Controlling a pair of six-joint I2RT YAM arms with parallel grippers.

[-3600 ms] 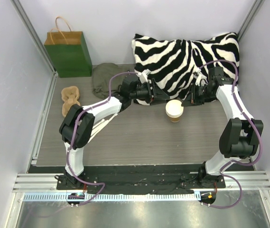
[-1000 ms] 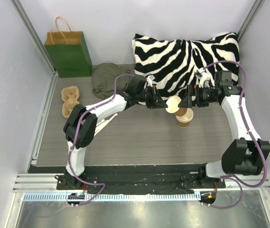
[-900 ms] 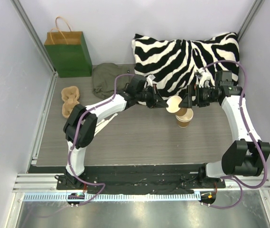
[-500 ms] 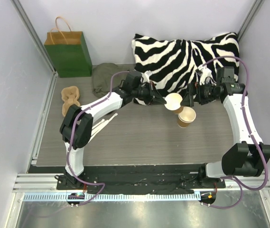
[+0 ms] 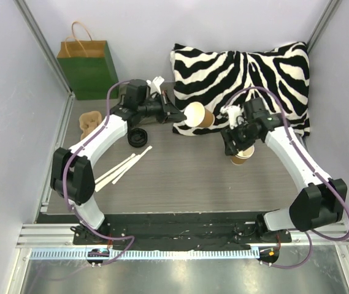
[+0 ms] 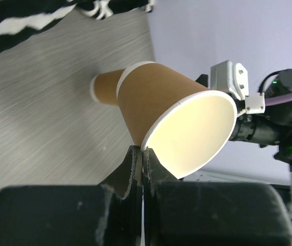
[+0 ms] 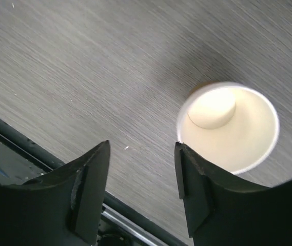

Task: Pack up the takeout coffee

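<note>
since no cup here wears a cover, the drink to be packed is not yet assembled: the black lid (image 5: 137,138) lies flat on the table (image 5: 180,184) beside the left arm, and two open paper cups are in play; which one gets packed i cannot tell. the left gripper (image 6: 142,152) is clenched on the rim of the held cup (image 6: 161,97), up in the air between the arms, in front of the zebra pillow (image 5: 241,67). its long axis lies close to level, mouth toward the left arm, base toward the right. the standing cup (image 7: 228,128) sits upright on the table, axis vertical, mouth up, just under the right gripper (image 7: 141,147), whose jaws stand apart with nothing between them, one finger at the rim's edge. the step looks like taking that cup: shift sideways until the rim wall sits between the fingers, pinch gently since thin paper buckles, then lift straight so it does not tip.
</note>
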